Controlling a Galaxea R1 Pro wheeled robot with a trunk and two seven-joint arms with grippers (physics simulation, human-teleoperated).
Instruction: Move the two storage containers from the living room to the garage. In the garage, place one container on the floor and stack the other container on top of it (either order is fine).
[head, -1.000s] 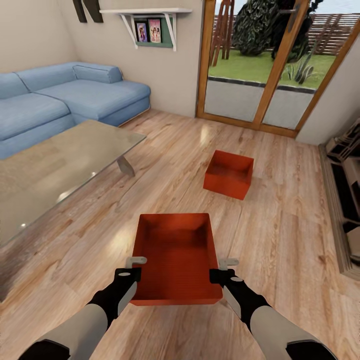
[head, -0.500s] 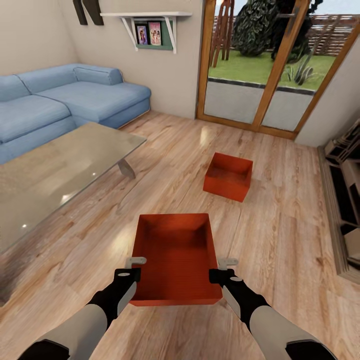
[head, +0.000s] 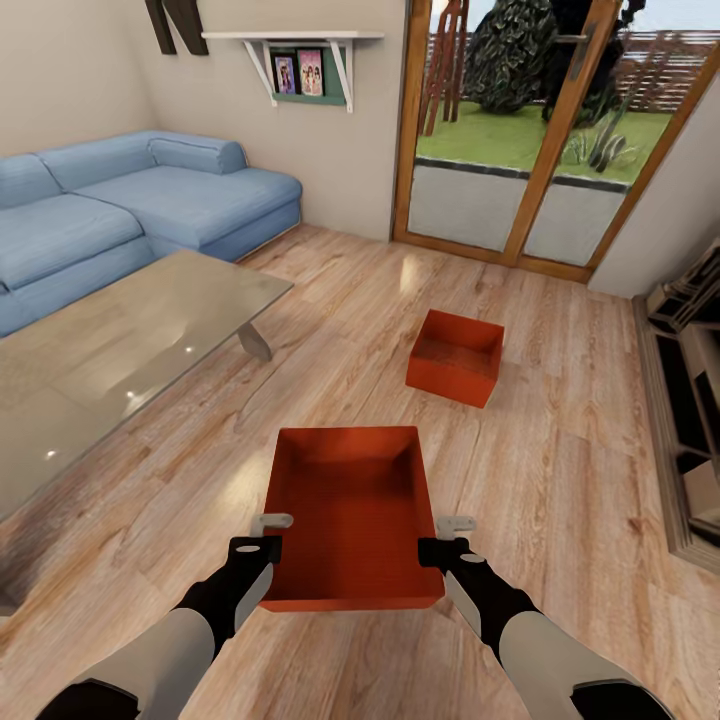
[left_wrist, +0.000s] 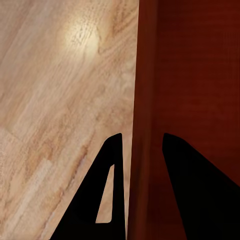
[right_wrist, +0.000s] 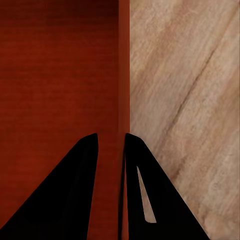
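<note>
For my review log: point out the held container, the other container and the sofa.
Held container (head: 350, 520): head view, inner bottom.
Other container (head: 448, 382): head view, near outer wall.
Sofa (head: 170, 190): head view, seat cushion.

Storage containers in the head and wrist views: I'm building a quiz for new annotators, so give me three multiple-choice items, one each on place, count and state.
1. Where is the far storage container?
A. on the glass table
B. on the wood floor near the glass doors
C. on the sofa

2. How many red-orange containers show?
A. one
B. two
C. three

3. How is the near storage container held?
A. both grippers on its side walls
B. left gripper alone
C. untouched

Answers:
1 B, it sits on the wood floor.
2 B, near and far.
3 A, left gripper and right gripper each straddle a wall.
</note>
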